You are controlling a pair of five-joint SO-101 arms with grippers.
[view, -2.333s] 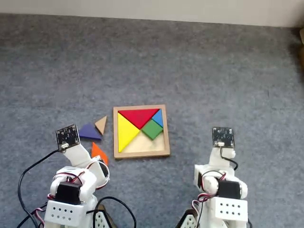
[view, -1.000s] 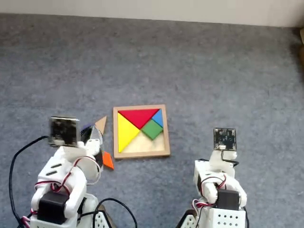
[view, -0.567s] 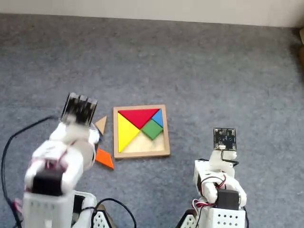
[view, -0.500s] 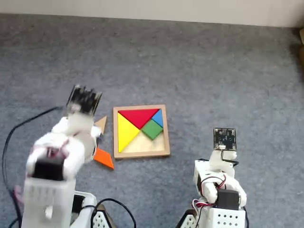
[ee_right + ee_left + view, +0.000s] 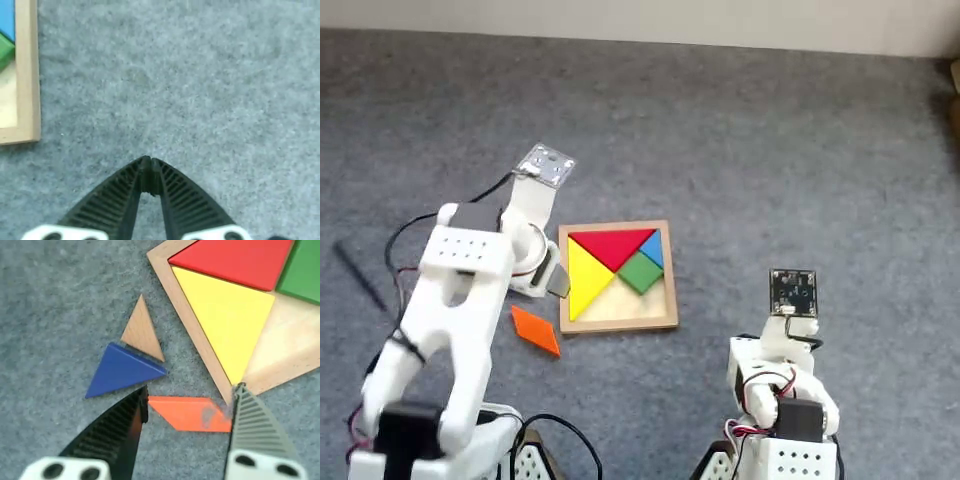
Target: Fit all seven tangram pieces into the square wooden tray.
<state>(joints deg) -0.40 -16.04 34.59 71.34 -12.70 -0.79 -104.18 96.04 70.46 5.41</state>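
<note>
The square wooden tray holds a red triangle, a yellow triangle, a green square and a small blue triangle. Its near part is bare wood. An orange parallelogram lies on the carpet just off the tray's near left corner. Beside it lie a dark blue triangle and a wood-coloured triangle. My left gripper hangs open above the orange parallelogram, with nothing between its fingers. My right gripper is shut and empty over bare carpet, right of the tray.
Grey carpet spreads all round the tray, with wide free room beyond it and to its right. The left arm stretches over the loose pieces left of the tray. The right arm sits folded near its base. A pale wall strip runs along the far edge.
The left arm has risen from its folded pose and stretched forward and right over the loose pieces. The right arm drew back slightly early on and has stayed still since.
</note>
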